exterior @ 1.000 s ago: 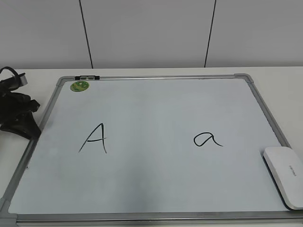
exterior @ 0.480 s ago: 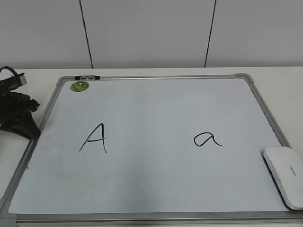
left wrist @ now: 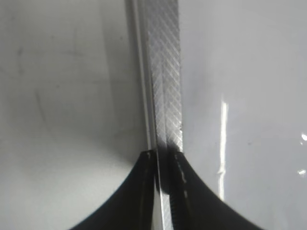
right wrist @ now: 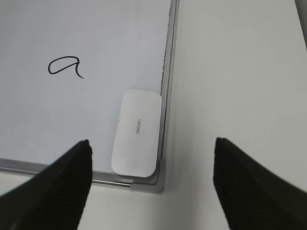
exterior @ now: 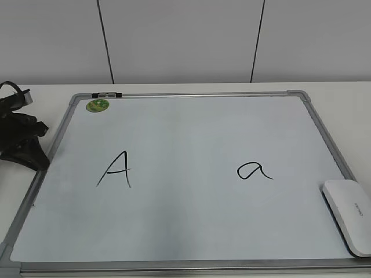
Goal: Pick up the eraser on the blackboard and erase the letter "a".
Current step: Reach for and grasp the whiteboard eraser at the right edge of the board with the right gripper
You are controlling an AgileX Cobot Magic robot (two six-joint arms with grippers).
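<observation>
The blackboard [exterior: 191, 127] lies flat on the table. The letter "a" [exterior: 253, 171] is written right of its middle. The eraser [exterior: 349, 215] lies on the board's near right corner, against the frame. In the right wrist view my right gripper [right wrist: 152, 143] is open and empty, hovering above the eraser [right wrist: 137, 139], with the letter "a" [right wrist: 64, 66] up to the left on the blackboard [right wrist: 96, 28]. My left gripper [exterior: 23, 145] rests at the board's left edge. In the left wrist view its jaws [left wrist: 163, 158] are shut over the grey frame strip.
A capital "A" [exterior: 116, 169] is written on the board's left half. A green round sticker [exterior: 97, 105] and a small clip [exterior: 107, 94] sit at the far left corner. White table surrounds the board, with a wall behind.
</observation>
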